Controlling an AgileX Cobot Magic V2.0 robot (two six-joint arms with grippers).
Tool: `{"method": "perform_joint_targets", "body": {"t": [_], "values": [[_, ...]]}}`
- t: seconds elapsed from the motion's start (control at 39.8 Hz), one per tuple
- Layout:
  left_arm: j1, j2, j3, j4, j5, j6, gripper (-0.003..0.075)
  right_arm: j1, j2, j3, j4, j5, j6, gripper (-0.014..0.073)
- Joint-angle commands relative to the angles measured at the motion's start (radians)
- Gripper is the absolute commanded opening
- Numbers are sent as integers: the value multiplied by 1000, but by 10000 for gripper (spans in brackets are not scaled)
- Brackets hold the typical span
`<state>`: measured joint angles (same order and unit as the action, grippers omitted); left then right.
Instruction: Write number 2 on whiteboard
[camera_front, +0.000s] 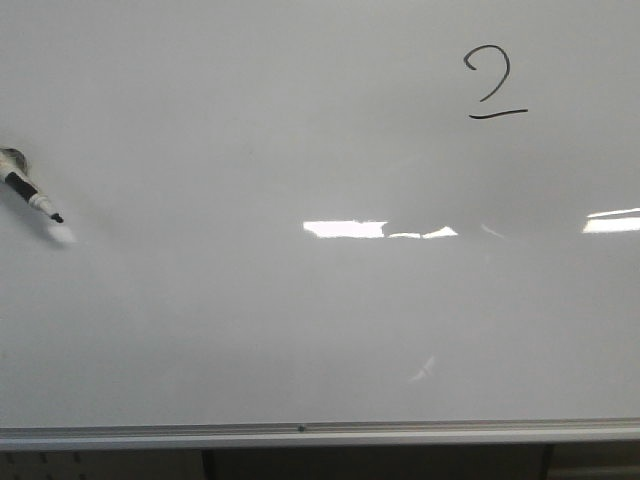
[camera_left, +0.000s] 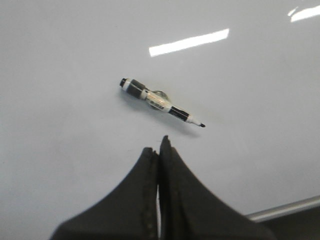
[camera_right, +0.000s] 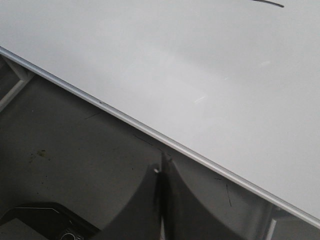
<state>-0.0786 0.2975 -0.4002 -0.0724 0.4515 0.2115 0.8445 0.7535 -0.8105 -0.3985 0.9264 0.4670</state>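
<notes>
Number 2 (camera_front: 495, 85) already drawn in thin black on the whiteboard (camera_front: 250, 330), far side toward the right in the front view: curved hook above, separate short slanted base stroke below. Judged from that, writing looks finished.

Marker (camera_left: 161, 102) lying flat on the board well to the left, well apart from the digit, uncapped tip toward the near edge in the front view. In the left wrist view, long axis running crosswise to the fingers, just beyond their tips, apart from them. Left arm clearly nearer to it.

Left gripper (camera_left: 160, 150): fingers pressed together, holding nothing, touching nothing visible.

Right gripper (camera_right: 162, 167): fingers likewise closed and empty, hanging off the board past its silver edge rail (camera_right: 150, 131), over a dark surface below.
</notes>
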Motion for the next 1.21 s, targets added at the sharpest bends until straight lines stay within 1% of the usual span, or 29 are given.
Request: {"method": "perform_joint_targets", "body": {"t": [0.0, 0.1, 0.18, 0.35, 0.43, 0.48, 0.88, 1.03, 1.18], "values": [[31, -66, 97, -15, -242, 6, -20, -1, -6, -24, -39, -50, -1, -71], [53, -144, 219, -16, -372, 4, -20, -1, -6, -24, -39, -50, -1, -71], [63, -201, 295, -18, -442, -7, -20, -1, -6, -24, -39, -50, -1, -71], [76, -311, 400, -34, -513, -12, -20, -1, -6, -24, -39, -50, -1, -71], [76, -320, 429, -38, -541, -12, -19, -1, -6, -24, -39, -50, -1, -71], [76, -318, 427, -44, -517, -12, -20, -1, -6, -24, -39, -49, -1, -71], [76, -319, 427, -85, -509, -19, -20, -1, -6, -24, -39, -48, -1, -71], [76, -319, 427, 33, -495, -177, -20, -1, -6, -24, -39, -48, -1, -71], [76, -321, 427, 35, -499, -179, -19, -1, -6, -24, -39, -48, -1, -71]]}}
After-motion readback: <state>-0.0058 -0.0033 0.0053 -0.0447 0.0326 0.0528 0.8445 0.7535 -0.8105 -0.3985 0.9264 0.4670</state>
